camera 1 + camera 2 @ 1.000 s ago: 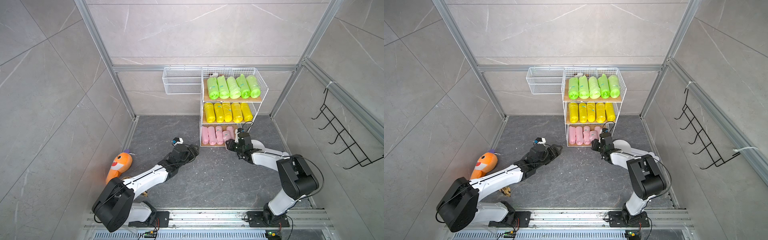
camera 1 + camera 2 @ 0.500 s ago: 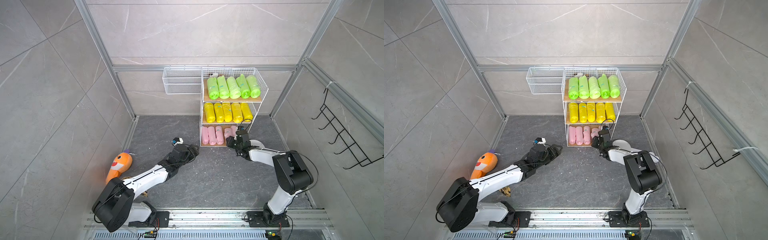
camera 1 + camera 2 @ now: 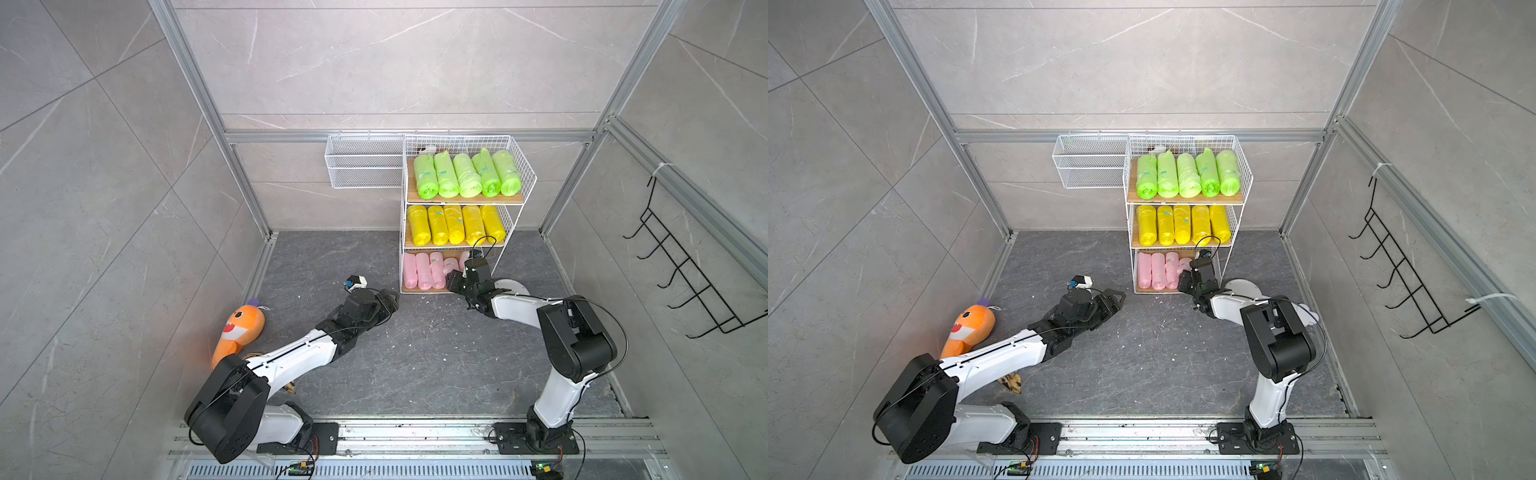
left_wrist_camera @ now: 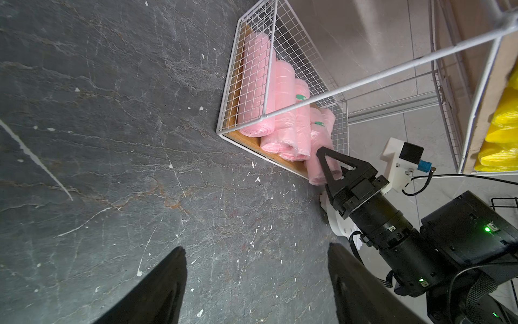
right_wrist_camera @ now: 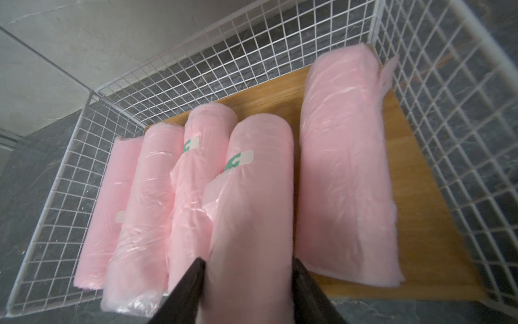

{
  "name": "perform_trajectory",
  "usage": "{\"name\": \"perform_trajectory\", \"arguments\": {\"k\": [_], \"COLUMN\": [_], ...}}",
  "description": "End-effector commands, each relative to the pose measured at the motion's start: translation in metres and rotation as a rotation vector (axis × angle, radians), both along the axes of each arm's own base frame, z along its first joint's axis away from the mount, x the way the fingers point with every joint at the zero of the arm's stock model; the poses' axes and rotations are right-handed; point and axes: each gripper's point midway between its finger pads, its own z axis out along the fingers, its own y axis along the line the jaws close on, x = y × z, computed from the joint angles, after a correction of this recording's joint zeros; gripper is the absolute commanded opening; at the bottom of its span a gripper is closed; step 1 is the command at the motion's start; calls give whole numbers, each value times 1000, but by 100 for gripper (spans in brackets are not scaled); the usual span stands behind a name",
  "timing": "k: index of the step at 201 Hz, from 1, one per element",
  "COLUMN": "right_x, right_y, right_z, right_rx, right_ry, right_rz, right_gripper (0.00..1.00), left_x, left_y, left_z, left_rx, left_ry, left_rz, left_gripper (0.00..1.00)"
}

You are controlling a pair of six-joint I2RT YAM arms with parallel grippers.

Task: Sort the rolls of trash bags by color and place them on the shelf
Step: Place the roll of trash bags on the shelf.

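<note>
The shelf point(image 3: 526, 178) stands at the back wall, with lime green rolls point(image 3: 467, 176) on its top tier and yellow rolls point(image 3: 455, 224) on the middle one. Pink rolls point(image 3: 423, 271) lie side by side on the bottom board. My right gripper point(image 5: 248, 259) is at the front of that bottom tier. Its fingers press both sides of a pink roll point(image 5: 258, 196) that lies among the other pink rolls and sticks out over the board's front edge point(image 4: 319, 165). My left gripper point(image 4: 256, 246) hangs open and empty over the bare floor, left of the shelf point(image 3: 392, 297).
An orange plush shark point(image 3: 239, 328) lies on the floor at the left wall. A long white wire basket point(image 3: 363, 166) hangs on the back wall beside the shelf. A black hook rack point(image 3: 685, 274) is on the right wall. A small brown scrap point(image 3: 1011, 381) lies near the left arm.
My right gripper has pushed forward with the pink roll into the shelf's bottom tier. The left arm has stayed still.
</note>
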Motion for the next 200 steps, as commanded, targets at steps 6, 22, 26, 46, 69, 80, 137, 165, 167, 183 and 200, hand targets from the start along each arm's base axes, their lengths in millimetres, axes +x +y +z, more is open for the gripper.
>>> {"name": "perform_trajectory", "arguments": {"k": [6, 22, 26, 46, 69, 80, 137, 165, 167, 183, 200], "right_x": [11, 13, 14, 19, 22, 23, -2, -25, -27, -42, -57], "right_y": [-6, -7, -6, -2, 2, 2, 2, -1, 0, 1, 7], "right_z": [2, 1, 1, -1, -2, -2, 19, 30, 30, 27, 19], "right_rx": [-53, -60, -60, -50, -34, -30, 0, 4, 5, 16, 48], "right_ry": [-18, -22, -23, -27, -32, -32, -61, -57, -55, -31, 6], "right_rz": [-42, -46, -46, -32, -27, -26, 22, 54, 58, 90, 135], "right_gripper": [50, 51, 51, 52, 53, 54, 60, 61, 61, 61, 57], "left_x": [3, 3, 2, 3, 2, 2, 3, 3, 3, 4, 4], "left_y": [-6, -6, -6, -7, -8, -7, -7, -10, -10, -10, -10], "left_z": [6, 5, 5, 4, 3, 3, 5, 4, 5, 4, 3], "left_rx": [5, 4, 5, 4, 4, 6, 5, 4, 3, 3, 8], "left_ry": [-23, -21, -20, -17, -12, -12, -19, -16, -16, -16, -18], "left_rz": [-23, -25, -26, -28, -30, -30, -28, -40, -40, -39, -39], "left_gripper": [82, 82, 82, 82, 82, 82, 82, 82, 82, 82, 82]}}
